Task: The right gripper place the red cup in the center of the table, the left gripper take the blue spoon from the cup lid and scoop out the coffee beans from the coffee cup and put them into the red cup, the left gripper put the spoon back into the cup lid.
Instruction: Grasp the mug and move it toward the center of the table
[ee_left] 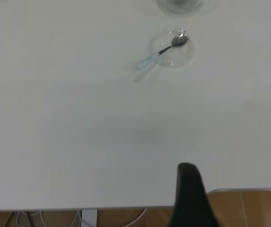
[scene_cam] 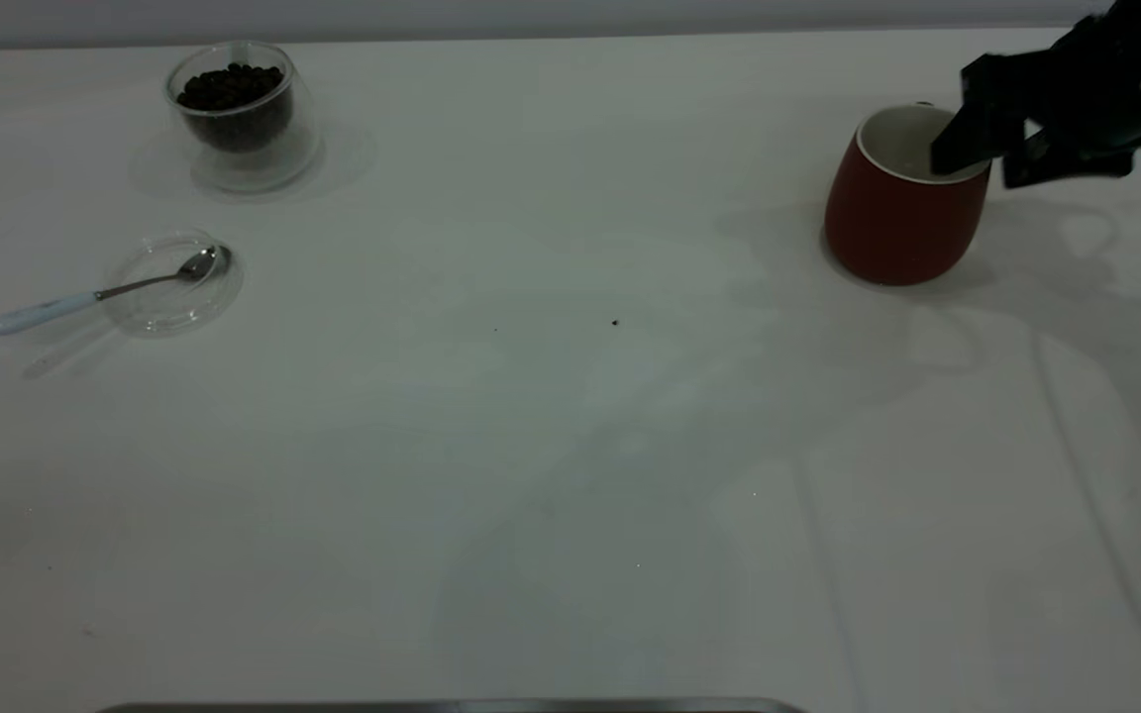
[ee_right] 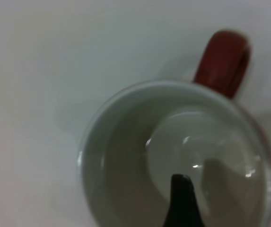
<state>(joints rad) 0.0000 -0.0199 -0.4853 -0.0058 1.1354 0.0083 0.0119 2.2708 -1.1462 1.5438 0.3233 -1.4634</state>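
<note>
The red cup [scene_cam: 902,213] stands upright at the table's [scene_cam: 570,446] far right. My right gripper [scene_cam: 982,170] is open astride its rim, one finger inside the white bowl and the other outside. In the right wrist view one fingertip [ee_right: 181,196] hangs in the empty red cup [ee_right: 126,156], well apart from its wall. The blue spoon [scene_cam: 105,292] lies with its bowl in the cup lid [scene_cam: 164,315] at the left, handle sticking out. Behind it the coffee cup [scene_cam: 244,149] holds the coffee beans [scene_cam: 231,87]. My left gripper [ee_left: 191,189] is parked near the table's edge, far from the blue spoon [ee_left: 160,50] and cup lid [ee_left: 175,59].
A tiny dark speck [scene_cam: 615,322] lies mid-table. A grey strip [scene_cam: 452,706] runs along the near edge of the exterior view. In the left wrist view the table's edge and wooden floor [ee_left: 249,208] show beside the left gripper.
</note>
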